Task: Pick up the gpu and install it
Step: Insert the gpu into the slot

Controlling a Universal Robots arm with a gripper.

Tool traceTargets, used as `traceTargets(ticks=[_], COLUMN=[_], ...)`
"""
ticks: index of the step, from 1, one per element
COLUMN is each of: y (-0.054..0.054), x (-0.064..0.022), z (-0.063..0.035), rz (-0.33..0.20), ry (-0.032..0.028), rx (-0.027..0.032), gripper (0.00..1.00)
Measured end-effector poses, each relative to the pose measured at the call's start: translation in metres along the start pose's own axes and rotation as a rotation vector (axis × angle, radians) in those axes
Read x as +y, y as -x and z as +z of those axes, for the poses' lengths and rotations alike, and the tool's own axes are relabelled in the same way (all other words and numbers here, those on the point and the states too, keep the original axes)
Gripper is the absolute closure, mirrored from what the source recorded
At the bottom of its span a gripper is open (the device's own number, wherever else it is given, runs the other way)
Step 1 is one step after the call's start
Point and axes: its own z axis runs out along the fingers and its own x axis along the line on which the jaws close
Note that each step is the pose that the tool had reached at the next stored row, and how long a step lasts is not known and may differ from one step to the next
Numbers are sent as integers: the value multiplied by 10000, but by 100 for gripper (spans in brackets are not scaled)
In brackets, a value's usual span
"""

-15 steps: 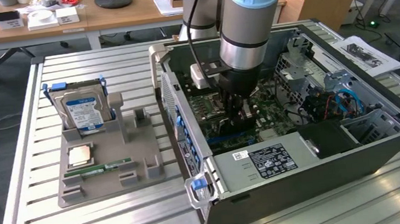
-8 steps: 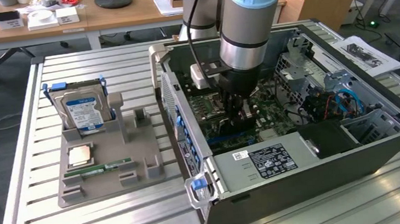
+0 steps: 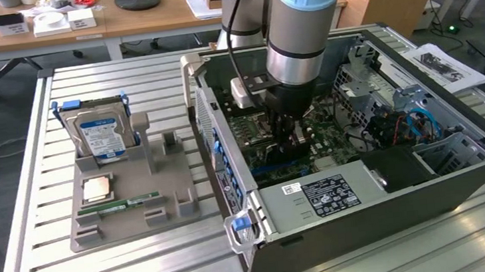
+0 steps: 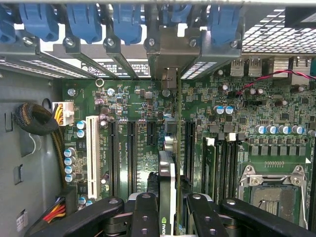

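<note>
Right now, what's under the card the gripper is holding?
The gripper holds the gpu edge-on over the green motherboard with its black slots. The slot directly beneath the card is covered.

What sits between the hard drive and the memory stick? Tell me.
A square silvery chip, lying in the grey holder; the exterior view shows it.
</note>
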Motion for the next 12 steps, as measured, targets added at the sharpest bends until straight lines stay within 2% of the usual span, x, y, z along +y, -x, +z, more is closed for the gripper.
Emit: traceTargets(ticks=[12], y=[-9], x=[0], z=[10], rz=[-1], ry=[1], rx=[-3], gripper=[73])
